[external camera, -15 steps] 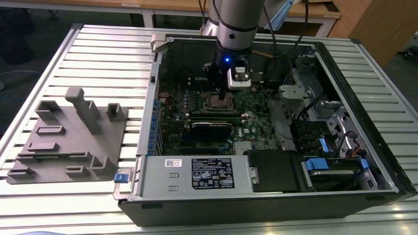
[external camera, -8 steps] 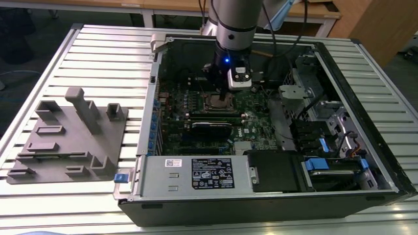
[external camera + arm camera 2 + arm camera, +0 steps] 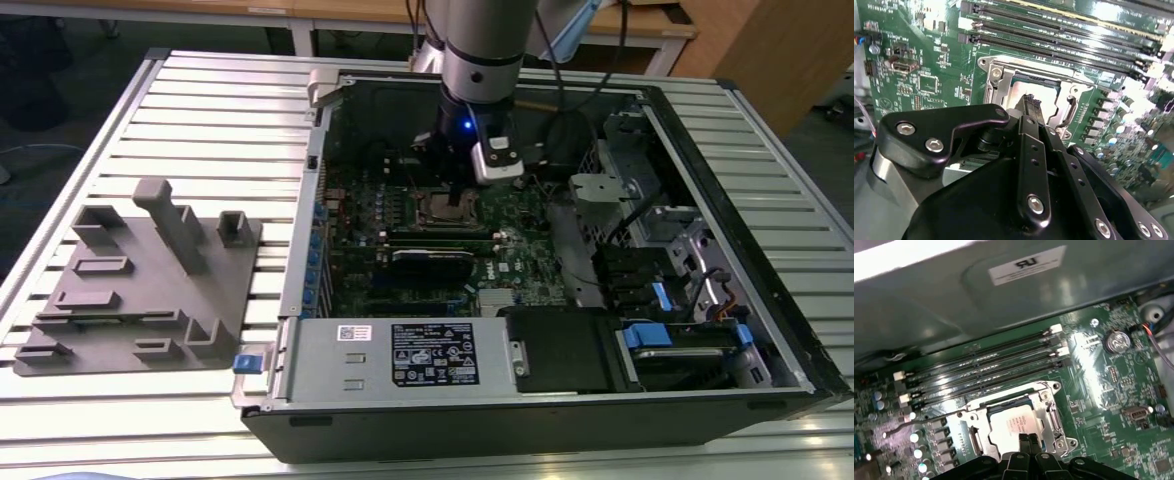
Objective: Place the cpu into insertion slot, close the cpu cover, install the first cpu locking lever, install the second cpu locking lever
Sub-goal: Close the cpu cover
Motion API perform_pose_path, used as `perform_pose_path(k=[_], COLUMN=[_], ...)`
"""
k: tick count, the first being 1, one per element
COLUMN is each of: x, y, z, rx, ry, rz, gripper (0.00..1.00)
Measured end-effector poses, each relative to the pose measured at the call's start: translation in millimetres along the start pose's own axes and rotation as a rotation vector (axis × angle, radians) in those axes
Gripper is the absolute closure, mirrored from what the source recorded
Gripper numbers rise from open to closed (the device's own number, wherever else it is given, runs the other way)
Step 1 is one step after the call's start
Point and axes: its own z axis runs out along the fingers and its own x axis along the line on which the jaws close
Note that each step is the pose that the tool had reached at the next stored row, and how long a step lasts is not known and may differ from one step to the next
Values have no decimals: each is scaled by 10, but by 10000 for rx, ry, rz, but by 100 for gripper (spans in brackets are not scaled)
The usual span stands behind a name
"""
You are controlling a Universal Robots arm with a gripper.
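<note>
The cpu lies in the insertion slot on the green motherboard, its silver-grey top showing through the window of the cpu cover, which lies flat over it. One thin locking lever stretches out across the board away from the socket. Another lever runs along the socket's side. My gripper hangs just above the cpu's edge with its narrow black fingers pressed together and nothing between them. In the second wrist view the gripper points down at the cpu and the cover. From the exterior view the gripper stands upright over the socket.
Long black memory slots run close beside the socket, with the grey case wall beyond them. A power supply and drive bays crowd the case. A grey fixture block sits on the slatted table at the exterior view's left.
</note>
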Motion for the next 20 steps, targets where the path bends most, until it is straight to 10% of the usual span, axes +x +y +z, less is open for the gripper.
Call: perform_pose_path(k=[20], x=[30], y=[-9], z=[26], rx=[-26], ry=[12], rz=[-2305], gripper=[89])
